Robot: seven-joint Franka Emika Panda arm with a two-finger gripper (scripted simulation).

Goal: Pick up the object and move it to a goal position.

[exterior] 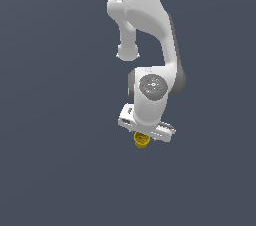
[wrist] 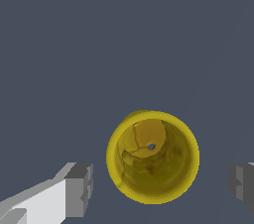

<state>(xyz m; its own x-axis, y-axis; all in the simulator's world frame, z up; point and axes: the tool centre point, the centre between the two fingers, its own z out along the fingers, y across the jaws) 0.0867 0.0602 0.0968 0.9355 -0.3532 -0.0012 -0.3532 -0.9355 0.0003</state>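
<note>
Cup (wrist: 153, 156): small, hollow, likely light, rigid, slick; grip outer wall. My tool (wrist: 161, 186): wide, astride it, not touching.

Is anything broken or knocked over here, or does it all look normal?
Nothing stands out. The yellow cup stands upright with its hollow top open to the wrist view, apparently empty. The gripper is open, a finger on each side and a gap to the cup on both. Dark lines inside the cup look like surface texture, not clear cracks.
</note>
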